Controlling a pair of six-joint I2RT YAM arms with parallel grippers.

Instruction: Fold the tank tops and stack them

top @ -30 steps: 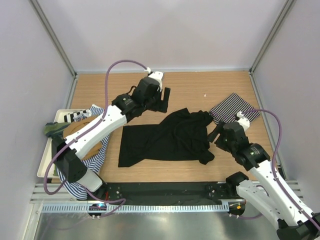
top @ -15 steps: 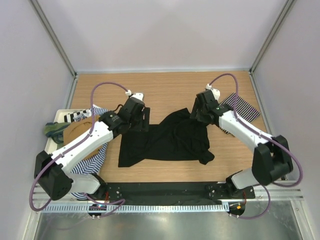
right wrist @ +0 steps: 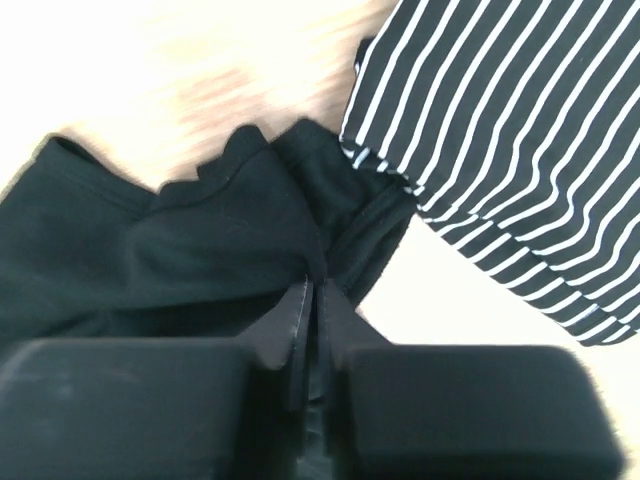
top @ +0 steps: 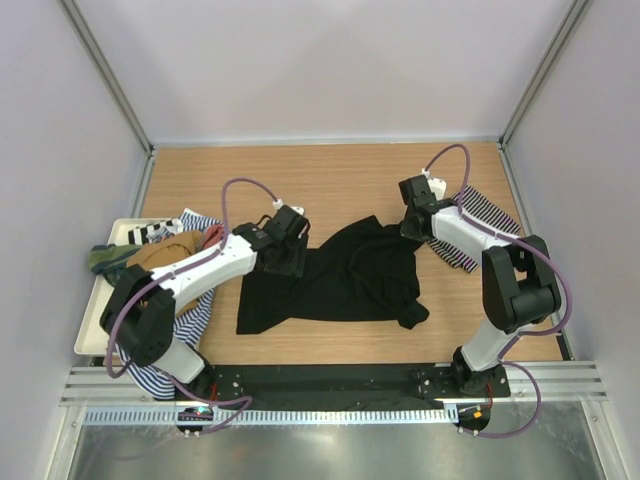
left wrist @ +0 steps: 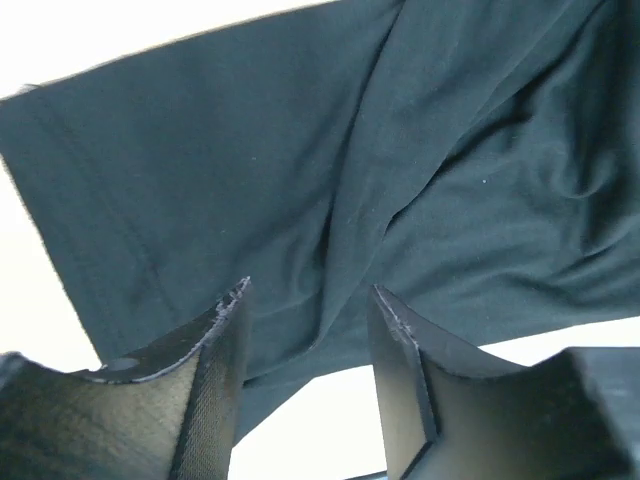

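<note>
Left fingers [left wrist: 210, 380], apart, have lowered over black tank top [top: 340, 280]; right fingers [right wrist: 296, 335] — seemingly — clamp it.

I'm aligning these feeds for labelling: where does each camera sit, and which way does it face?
Top external: fixed above and behind the arms, looking down on the table; both arms show, bases at the bottom, at the black tank top.
Left wrist: on the left arm, looking down past its open fingers at that top's edge.
Right wrist: on the right arm, looking past its fingers, closed on the top's corner, beside the striped tank top.
Shared: all three show the black top.
</note>
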